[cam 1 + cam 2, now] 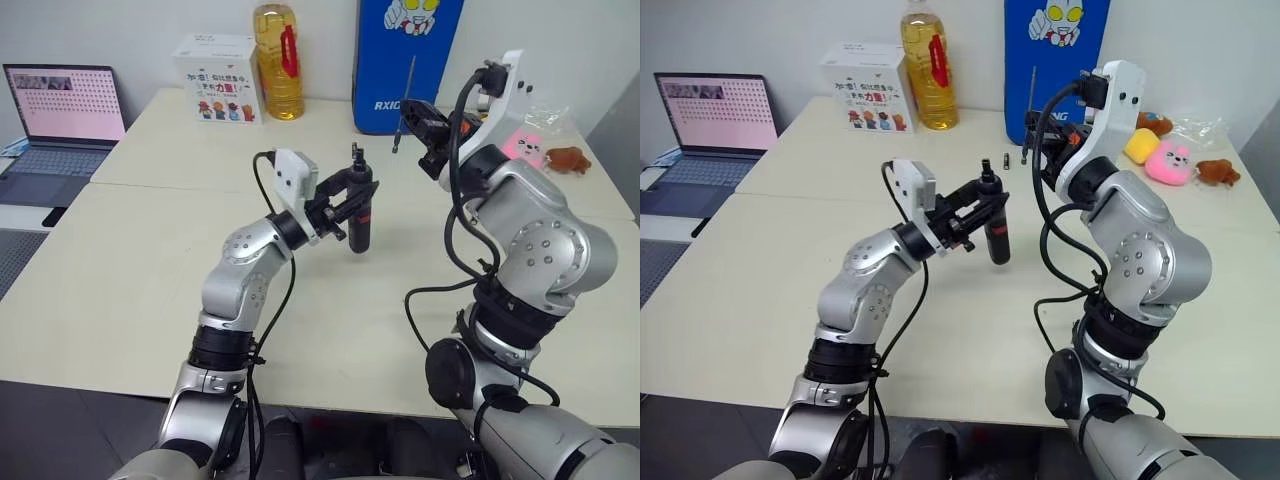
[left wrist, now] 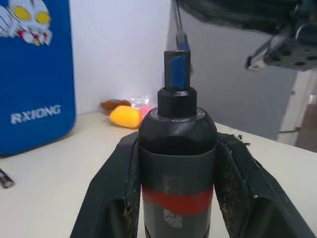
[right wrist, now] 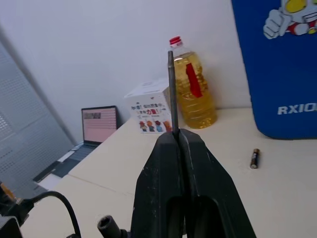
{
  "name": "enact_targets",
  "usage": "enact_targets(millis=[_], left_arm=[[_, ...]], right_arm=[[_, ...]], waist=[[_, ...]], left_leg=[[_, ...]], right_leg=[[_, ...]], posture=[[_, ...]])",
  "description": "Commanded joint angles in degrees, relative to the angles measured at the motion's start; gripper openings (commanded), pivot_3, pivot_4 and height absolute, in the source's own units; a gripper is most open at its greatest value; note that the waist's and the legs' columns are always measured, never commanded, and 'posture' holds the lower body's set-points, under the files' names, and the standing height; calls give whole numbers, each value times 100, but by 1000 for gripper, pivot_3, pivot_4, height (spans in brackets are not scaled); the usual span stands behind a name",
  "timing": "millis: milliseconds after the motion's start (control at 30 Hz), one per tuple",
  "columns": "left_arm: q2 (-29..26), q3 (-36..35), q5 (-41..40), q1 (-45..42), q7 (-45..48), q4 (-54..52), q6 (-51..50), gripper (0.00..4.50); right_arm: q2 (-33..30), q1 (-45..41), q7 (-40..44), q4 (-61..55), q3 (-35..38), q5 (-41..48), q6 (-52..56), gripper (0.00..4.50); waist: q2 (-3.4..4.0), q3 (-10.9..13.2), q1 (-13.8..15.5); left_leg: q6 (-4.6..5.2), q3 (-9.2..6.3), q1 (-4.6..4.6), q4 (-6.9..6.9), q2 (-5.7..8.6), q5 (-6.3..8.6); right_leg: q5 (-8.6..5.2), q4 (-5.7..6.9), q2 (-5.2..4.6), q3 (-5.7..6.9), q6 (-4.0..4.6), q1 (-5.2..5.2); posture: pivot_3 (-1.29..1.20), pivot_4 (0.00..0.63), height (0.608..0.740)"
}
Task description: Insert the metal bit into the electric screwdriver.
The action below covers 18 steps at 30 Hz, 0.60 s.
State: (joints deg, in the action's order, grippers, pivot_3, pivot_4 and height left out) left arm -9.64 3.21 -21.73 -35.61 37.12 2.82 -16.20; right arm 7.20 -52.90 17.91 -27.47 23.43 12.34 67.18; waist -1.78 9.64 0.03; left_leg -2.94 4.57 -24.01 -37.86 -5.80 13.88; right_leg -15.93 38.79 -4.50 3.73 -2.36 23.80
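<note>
Black and red, the electric screwdriver [image 1: 361, 212] upright above the table [image 1: 120, 290], clamped in the left gripper [image 1: 345, 205]; the metal bit [image 1: 406, 105] pinched in the right gripper [image 1: 420, 125], well apart and higher. Alignment step, by judgement: next, tip brought over the socket. From the left wrist, jaws tight around the body, socket end facing out. From the right wrist, jaws closed to a sliver on the thin rod; a battery [image 3: 254, 158] lying on the table.

The lower body of the electric screwdriver [image 2: 177, 168] is covered by the left gripper's fingers [image 2: 116, 198] and cut off at the frame edge. The lower end of the metal bit [image 3: 172, 89] sticks out below the right gripper's fingers [image 3: 158, 183].
</note>
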Motion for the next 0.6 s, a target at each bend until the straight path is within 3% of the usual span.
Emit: enact_targets(millis=[33,300,600], left_arm=[[211,156,307,-84,-3,375,670,1665],[499,210,575,-108,-192,783,985,1665],[514,179,624,-100,-223,782,991,1665]], right_arm=[[106,292,-199,-141,-553,147,-858,22],[73,705,-493,-48,-1217,336,-1497,22],[-138,952,-706,3,-1449,589,-1706,22]], waist=[[2,1,-22],[5,4,-22],[5,4,-20]], left_leg=[[0,0,2,0,-1,0],[1,-1,-4,-1,-1,0],[1,-1,-3,-1,-1,0]], right_leg=[[0,2,1,0,0,0],[0,2,2,-3,0,5],[-1,1,2,-3,0,4]], posture=[[0,150,740],[0,150,740],[0,150,740]])
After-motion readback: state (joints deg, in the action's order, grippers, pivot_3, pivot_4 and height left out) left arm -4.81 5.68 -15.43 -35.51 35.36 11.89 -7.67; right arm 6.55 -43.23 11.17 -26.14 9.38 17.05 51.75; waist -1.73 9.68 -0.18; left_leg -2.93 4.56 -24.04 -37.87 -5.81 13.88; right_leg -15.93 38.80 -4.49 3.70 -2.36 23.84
